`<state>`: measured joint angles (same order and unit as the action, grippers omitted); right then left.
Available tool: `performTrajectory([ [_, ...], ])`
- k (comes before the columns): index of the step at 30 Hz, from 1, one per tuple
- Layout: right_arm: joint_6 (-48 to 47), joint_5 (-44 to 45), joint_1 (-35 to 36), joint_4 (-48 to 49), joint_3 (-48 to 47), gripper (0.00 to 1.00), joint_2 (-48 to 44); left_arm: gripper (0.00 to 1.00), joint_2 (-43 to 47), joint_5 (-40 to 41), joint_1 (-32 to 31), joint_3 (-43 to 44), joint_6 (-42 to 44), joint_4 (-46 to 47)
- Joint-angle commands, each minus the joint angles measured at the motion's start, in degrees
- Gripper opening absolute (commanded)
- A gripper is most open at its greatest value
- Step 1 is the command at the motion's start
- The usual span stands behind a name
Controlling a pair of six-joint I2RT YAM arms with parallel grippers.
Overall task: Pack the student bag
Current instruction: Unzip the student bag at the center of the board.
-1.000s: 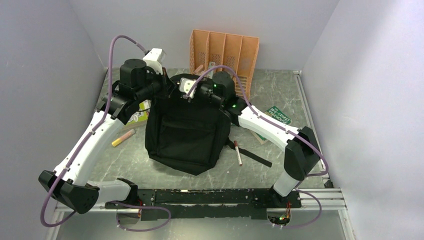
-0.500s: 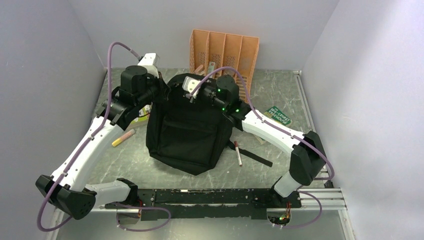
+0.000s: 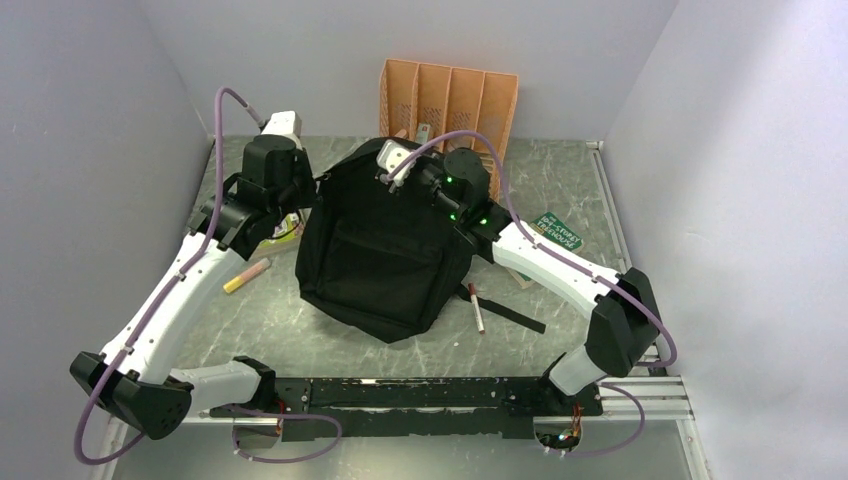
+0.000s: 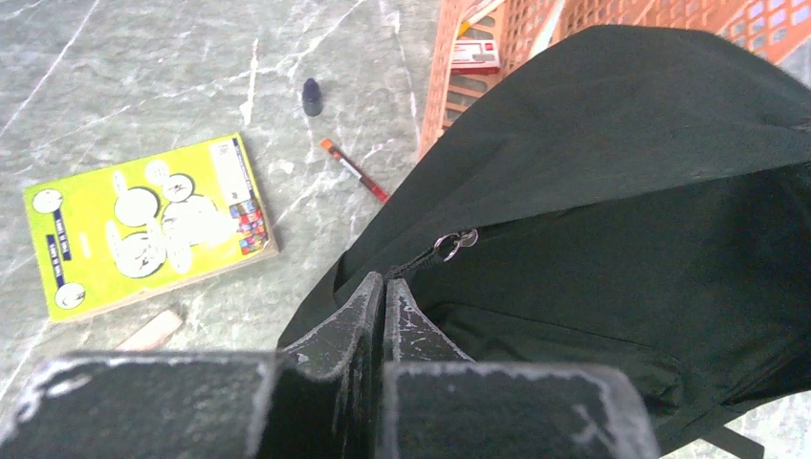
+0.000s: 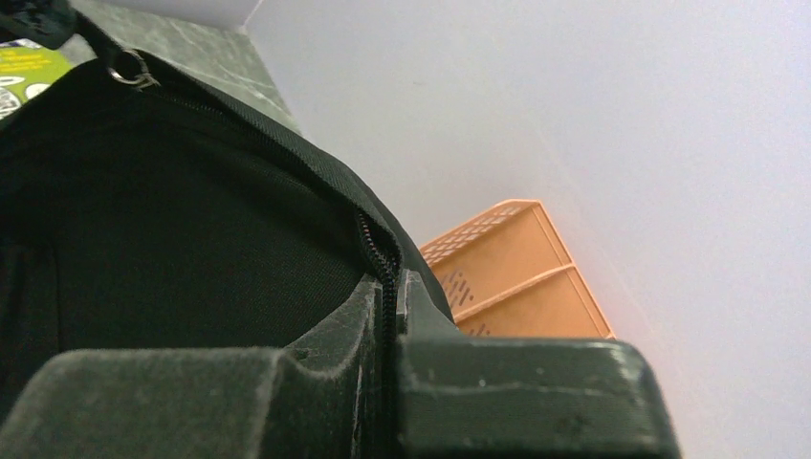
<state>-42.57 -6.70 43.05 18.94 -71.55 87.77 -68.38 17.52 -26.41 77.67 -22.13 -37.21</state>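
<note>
The student bag [image 3: 385, 260] is a large black fabric backpack in the middle of the table, its top raised toward the back. My left gripper [image 3: 318, 186] is at the bag's upper left corner. In the left wrist view it [image 4: 384, 279] is shut on the zipper's pull cord just below a metal pull ring [image 4: 455, 243], with the bag [image 4: 622, 191] spreading to the right. My right gripper [image 3: 386, 178] is at the bag's top middle. In the right wrist view it [image 5: 390, 277] is shut on the zipper track of the bag [image 5: 172, 239].
An orange file organiser [image 3: 450, 100] stands right behind the bag. A yellow-green book [image 4: 143, 225], a red pen [image 4: 354, 170] and a dark cap [image 4: 312, 96] lie to the left. A yellow marker [image 3: 246, 275], another pen [image 3: 476, 306] and a green book [image 3: 558, 230] lie around the bag.
The right gripper has moved up and toward the back wall and the left one down, both keeping their grip. The bag's top has been pulled taller and closer to the orange organiser.
</note>
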Motion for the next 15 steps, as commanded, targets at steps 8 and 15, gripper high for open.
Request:
performTrajectory([
  [8,6.3,13.6,-0.9,2.7,-5.8,0.00,-3.2,0.05,1.8,6.5,0.6,-3.4,-6.8,-8.6],
  [15,7.7,15.9,-0.9,1.3,-6.5,0.00,-4.4,0.05,2.9,4.2,0.6,-8.4,-8.9,-8.9],
])
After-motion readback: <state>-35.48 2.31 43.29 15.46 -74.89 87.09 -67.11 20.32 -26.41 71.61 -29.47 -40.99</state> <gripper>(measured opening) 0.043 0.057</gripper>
